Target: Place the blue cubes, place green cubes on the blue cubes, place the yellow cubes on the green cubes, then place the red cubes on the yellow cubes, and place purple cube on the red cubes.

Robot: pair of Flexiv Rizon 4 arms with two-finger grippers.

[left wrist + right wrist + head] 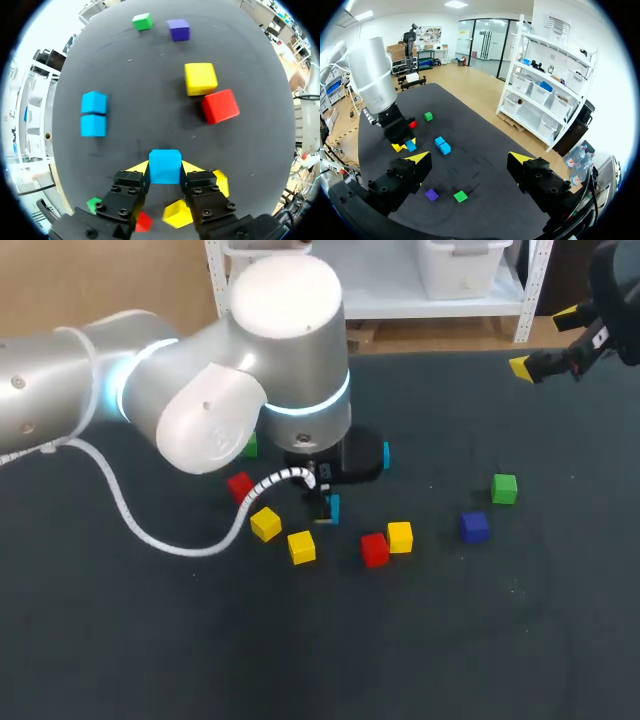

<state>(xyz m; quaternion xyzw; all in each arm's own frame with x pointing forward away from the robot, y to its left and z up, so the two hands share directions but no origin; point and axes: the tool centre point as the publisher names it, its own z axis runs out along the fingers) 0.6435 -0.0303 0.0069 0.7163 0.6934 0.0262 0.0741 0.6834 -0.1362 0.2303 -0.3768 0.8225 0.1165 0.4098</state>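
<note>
The left hand [165,175] is clamped on a blue cube [165,164] low over the dark surface [145,75], with a touching blue pair [93,116] just ahead. A yellow cube [200,78] and a red cube [220,106] sit close together nearby, and a green cube [142,21] and a purple cube [178,29] lie farther off. The right hand [470,157] hangs with its fingers wide apart.

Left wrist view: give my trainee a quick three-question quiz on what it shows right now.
1. True or false: the left gripper is shut on a blue cube.
2. Which cube lies closest to the yellow cube ahead of that gripper? A red cube, B green cube, C purple cube.
3. Count the loose blue cubes lying together on the table.
Key: 1 true; 2 A; 3 two.
</note>
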